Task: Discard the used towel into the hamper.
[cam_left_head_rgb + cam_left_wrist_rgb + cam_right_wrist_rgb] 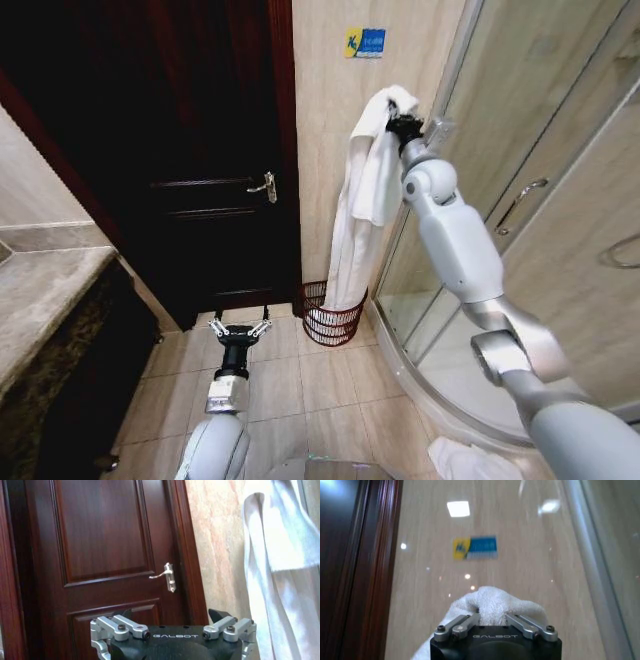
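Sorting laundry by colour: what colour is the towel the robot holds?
White, clearest in the head view: the towel.

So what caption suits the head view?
Right tool holds a white towel high above the hamper.

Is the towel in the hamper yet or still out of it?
Mostly out. The right gripper holds the towel high by the wall, and it hangs down with its bottom end reaching the hamper on the floor.

Our head view looks down at the floor; both wrist views face the door (pixel 100 555) wall, sharing the towel (pixel 365 200).
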Tool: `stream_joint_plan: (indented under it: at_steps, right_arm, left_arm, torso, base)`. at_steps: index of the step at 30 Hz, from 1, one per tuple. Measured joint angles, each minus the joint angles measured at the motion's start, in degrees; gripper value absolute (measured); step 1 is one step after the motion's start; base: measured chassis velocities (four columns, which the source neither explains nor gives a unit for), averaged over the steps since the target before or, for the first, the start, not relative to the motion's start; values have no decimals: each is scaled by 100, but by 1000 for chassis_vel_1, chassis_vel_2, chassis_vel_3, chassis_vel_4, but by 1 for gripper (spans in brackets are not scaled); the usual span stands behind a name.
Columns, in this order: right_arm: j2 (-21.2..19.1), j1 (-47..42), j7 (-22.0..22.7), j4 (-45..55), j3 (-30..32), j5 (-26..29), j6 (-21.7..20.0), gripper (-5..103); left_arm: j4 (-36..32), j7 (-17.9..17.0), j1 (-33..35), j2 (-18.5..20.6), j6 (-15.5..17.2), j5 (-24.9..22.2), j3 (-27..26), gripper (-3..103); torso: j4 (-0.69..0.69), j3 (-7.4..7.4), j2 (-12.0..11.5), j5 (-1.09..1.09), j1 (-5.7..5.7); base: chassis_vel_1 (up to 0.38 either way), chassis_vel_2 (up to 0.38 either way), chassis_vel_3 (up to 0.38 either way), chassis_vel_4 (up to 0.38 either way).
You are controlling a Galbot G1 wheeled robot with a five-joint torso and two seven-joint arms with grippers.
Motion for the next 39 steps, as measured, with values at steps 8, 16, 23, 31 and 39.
stream_joint_plan:
  at_steps: [8, 16, 23, 31, 39]
  right_arm:
    - [176, -402, -8, 239, -10, -74, -82, 7]
    - [11, -1127, 15, 502, -214, -109, -183, 7]
    - [-117, -1352, 49, 504, -390, -116, -162, 7]
    - [-464, -1507, 232, 868, -583, 43, -277, 7]
    - [-856, -1926, 222, 1462, -419, 378, -334, 7]
  left_arm:
    - [43, 2, -47, 31, -33, -49, 9, 100]
    - [85, -15, -271, 30, 41, -329, 97, 100]
    - [220, -93, -297, -15, 90, -158, -98, 100]
    - [483, 207, -488, 193, 226, -1026, -546, 100]
    - [310, 1100, -501, 33, 542, -1662, -864, 100]
  torso:
    - [1, -126, -221, -4, -105]
    - [-1, -264, -484, -2, -225]
    - [1, -367, -668, -2, -308]
    - [-2, -492, -900, -3, -413]
    - [0, -612, -1115, -1, -512]
  base:
    - [0, 0, 0, 0]
    - [0, 0, 0, 0]
    - [0, 0, 0, 0]
    - [0, 0, 0, 0]
    - [0, 0, 0, 0]
